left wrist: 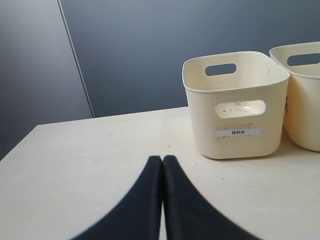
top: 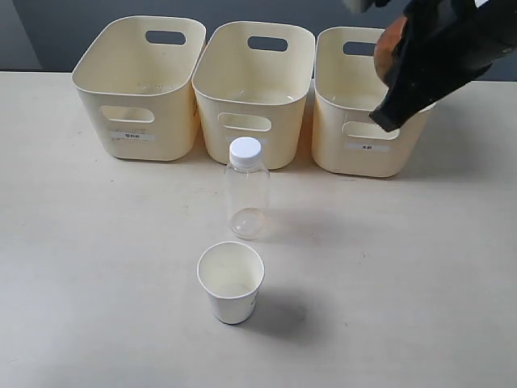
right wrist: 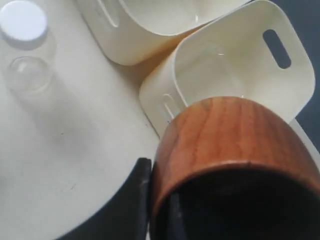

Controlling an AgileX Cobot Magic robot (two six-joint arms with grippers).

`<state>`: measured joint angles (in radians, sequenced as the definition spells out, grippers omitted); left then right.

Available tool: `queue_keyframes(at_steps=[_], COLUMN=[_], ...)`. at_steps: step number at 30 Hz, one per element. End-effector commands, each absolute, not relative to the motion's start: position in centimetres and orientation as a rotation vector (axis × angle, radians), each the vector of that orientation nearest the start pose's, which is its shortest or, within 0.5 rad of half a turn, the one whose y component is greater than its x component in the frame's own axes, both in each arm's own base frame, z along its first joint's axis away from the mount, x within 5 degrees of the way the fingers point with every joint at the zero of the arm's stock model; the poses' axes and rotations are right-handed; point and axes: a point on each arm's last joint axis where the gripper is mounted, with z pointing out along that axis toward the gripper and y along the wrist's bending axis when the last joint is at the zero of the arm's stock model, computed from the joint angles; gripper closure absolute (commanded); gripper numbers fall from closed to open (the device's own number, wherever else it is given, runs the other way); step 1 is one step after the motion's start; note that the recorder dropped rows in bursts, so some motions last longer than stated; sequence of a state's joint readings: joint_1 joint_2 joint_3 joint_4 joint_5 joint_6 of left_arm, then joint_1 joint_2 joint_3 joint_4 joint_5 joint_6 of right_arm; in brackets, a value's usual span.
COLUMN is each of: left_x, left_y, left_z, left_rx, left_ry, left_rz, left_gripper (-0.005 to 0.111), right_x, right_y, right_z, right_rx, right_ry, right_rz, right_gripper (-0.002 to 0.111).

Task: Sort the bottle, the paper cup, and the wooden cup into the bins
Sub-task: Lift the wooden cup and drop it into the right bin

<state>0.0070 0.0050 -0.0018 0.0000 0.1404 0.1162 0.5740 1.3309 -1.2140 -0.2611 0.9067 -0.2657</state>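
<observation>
The reddish-brown wooden cup (right wrist: 230, 145) hangs in the air above the right bin (right wrist: 240, 65), with my right gripper (right wrist: 160, 200) shut on its rim, one finger outside and one inside. From the exterior view only a sliver of the wooden cup (top: 389, 44) shows beside the black right arm (top: 436, 56) over the right bin (top: 363, 113). The clear bottle (top: 245, 190) with white cap stands in front of the middle bin (top: 252, 89). The white paper cup (top: 231, 281) stands nearer, upright. My left gripper (left wrist: 162, 162) is shut and empty, held level well above the table, back from the left bin (left wrist: 235, 102).
The left bin (top: 137, 85), middle bin and right bin stand in a row at the table's far edge, each with a small label. A dark wall rises behind them. Bare tabletop (top: 97, 267) lies left and right of the bottle and paper cup.
</observation>
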Motion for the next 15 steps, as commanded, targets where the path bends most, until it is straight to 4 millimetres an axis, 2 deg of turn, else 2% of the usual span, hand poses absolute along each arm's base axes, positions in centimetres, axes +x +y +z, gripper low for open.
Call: queue_keyframes(at_steps=[1, 4, 6, 11, 15], left_x=[5.6, 5.6, 5.6, 5.6, 5.6], left_y=[0.0, 0.0, 0.0, 0.0, 0.0], left_z=[20.1, 20.1, 20.1, 20.1, 20.1], left_rx=[0.087, 0.087, 0.087, 0.087, 0.087], left_ry=[1.617, 1.617, 1.617, 1.617, 1.617], left_rz=[0.094, 0.094, 0.094, 0.094, 0.094], left_gripper=[0.107, 0.107, 0.107, 0.107, 0.107], right_x=[27.4, 30.9, 34.3, 39.2, 42.9], right_y=[11.6, 10.5, 10.3, 10.1, 10.3], right_z=[33.9, 31.9, 31.0, 30.8, 29.3], right_rx=[-1.019, -1.049, -1.073, -1.052, -1.125], right_ry=[2.227, 2.252, 2.284, 2.286, 2.379], right_rz=[-0.219, -0.164, -0.027, -0.035, -0.003], right_gripper=[0.109, 0.109, 0.109, 0.109, 0.109])
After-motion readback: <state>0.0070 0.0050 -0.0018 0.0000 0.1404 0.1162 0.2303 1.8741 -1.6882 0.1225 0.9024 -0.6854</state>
